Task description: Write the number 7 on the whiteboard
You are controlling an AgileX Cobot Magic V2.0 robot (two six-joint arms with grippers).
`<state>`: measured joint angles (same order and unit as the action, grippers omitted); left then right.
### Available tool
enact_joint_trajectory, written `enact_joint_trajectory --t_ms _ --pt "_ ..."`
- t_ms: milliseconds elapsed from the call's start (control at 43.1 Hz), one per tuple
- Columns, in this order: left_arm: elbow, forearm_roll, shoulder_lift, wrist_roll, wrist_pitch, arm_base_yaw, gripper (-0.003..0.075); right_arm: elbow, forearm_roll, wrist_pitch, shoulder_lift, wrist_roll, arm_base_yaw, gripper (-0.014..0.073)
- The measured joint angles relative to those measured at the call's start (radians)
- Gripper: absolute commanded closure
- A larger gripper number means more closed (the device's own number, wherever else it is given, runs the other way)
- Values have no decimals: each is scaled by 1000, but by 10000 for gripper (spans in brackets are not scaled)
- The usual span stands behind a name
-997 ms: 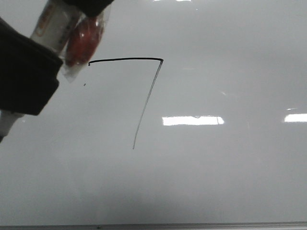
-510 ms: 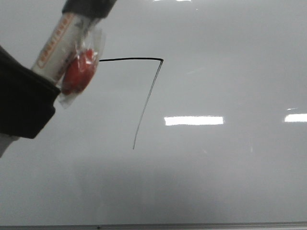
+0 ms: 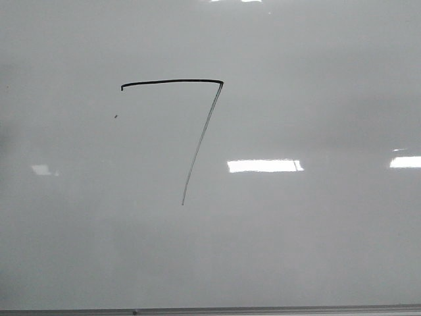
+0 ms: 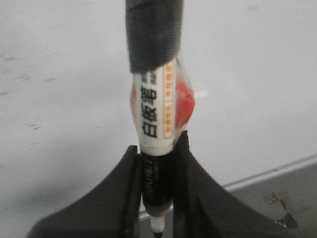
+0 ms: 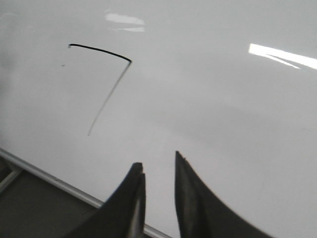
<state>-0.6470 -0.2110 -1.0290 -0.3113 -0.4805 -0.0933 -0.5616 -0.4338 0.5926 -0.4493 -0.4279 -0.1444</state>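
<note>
The number 7 (image 3: 172, 81) is drawn in black on the whiteboard (image 3: 316, 237), with a thick top bar and a thinner slanting downstroke. It also shows in the right wrist view (image 5: 101, 51). Neither gripper shows in the front view. In the left wrist view my left gripper (image 4: 158, 144) is shut on a marker (image 4: 156, 109) with a white label and a red piece in clear wrap; its tip (image 4: 158, 230) points back between the fingers, over the board's rim. My right gripper (image 5: 157, 158) is empty, its jaws a little apart, above the board's near edge.
A tiny dark speck (image 3: 116, 116) sits below the left end of the 7's bar. The board's thin grey rim (image 3: 263, 309) runs along the bottom; it also shows in the right wrist view (image 5: 49, 179). Bright light reflections (image 3: 263, 166) lie on the board.
My left gripper with the marker covered the upper left of the front view and has moved out of it. The whole 7 now shows uncovered.
</note>
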Motion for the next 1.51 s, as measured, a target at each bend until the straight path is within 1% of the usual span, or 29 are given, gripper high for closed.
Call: enact_joint_trajectory --t_ms 93,139,232,394,603,834,1113,1182,1391,1507 --pt "8 -4 0 2 21 123 733 72 2 -42 58 2 42 622" --pt "18 -6 0 2 40 161 733 105 2 -58 82 2 47 662" --pt "36 -8 -5 2 103 207 733 153 2 -89 107 4 49 662" --pt "51 -12 -57 2 235 220 733 180 2 -109 113 4 49 662" --pt "51 -14 -233 2 364 220 733 180 2 -130 113 4 49 662" --pt "7 -18 -405 2 408 220 733 180 2 -132 113 4 49 662" --pt "-22 -18 -460 2 413 220 720 180 2 -132 113 4 49 662" --pt "-22 -18 -460 2 413 220 669 180 2 -132 113 4 49 662" --pt "-23 -19 -470 2 415 220 419 180 2 -132 113 4 49 662" --pt "-23 -19 -470 2 415 220 335 180 2 -132 113 4 49 662"
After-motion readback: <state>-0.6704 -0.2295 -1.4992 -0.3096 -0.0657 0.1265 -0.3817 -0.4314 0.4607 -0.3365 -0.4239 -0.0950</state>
